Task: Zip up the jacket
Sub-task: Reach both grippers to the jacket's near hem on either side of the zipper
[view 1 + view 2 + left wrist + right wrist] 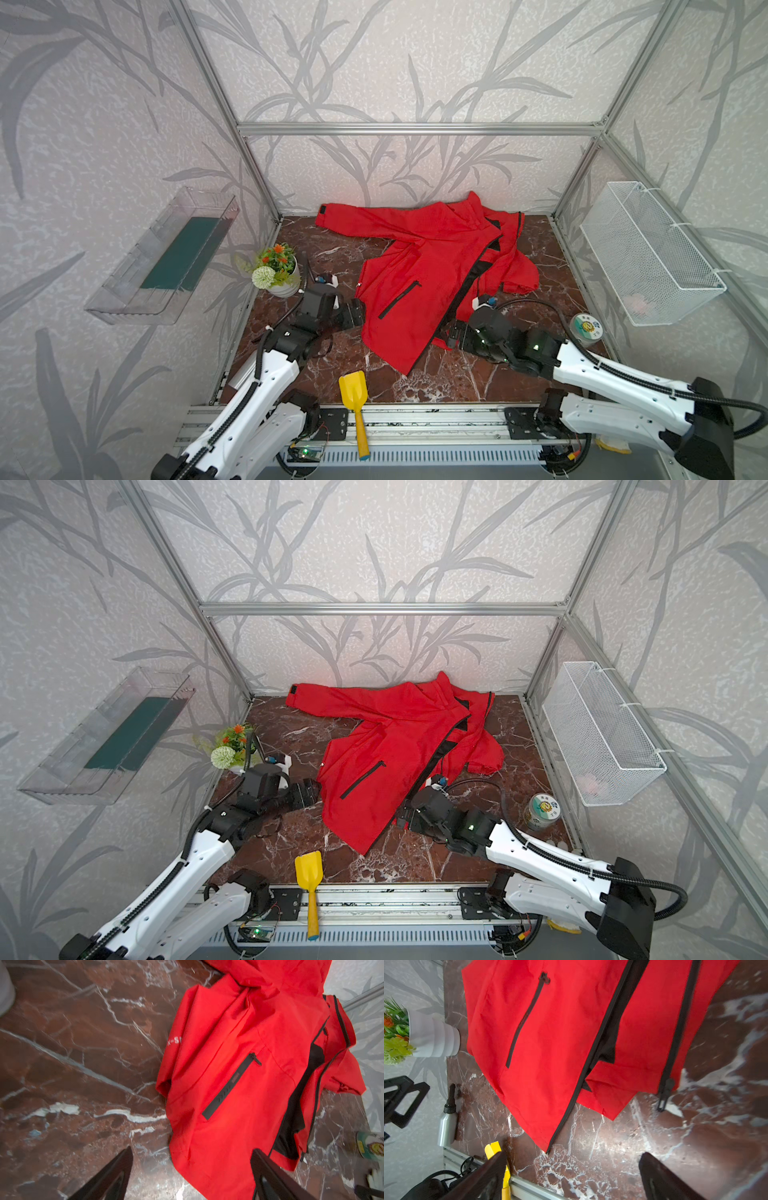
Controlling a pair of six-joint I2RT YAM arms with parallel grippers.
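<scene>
Step in hand, as judged: approach. The front zipper is unjoined and nothing is gripped.

The jacket [419, 266] lies crumpled on the marble-pattern table [328, 253], its hem just ahead of both grippers.

- Left gripper [192, 1150]: jaws wide, one finger over the hem's side edge, the other over bare table.
- Right gripper [573, 1154]: jaws wide and empty. The hem corner is just ahead, and the zipper pull [664, 1093] lies ahead, off to one side.

The red shell is thin, matte and creased. Black lining shows in the gap.

Next move likely calls for pinning the hem and mating the zipper ends. The limp cloth may shift.
</scene>
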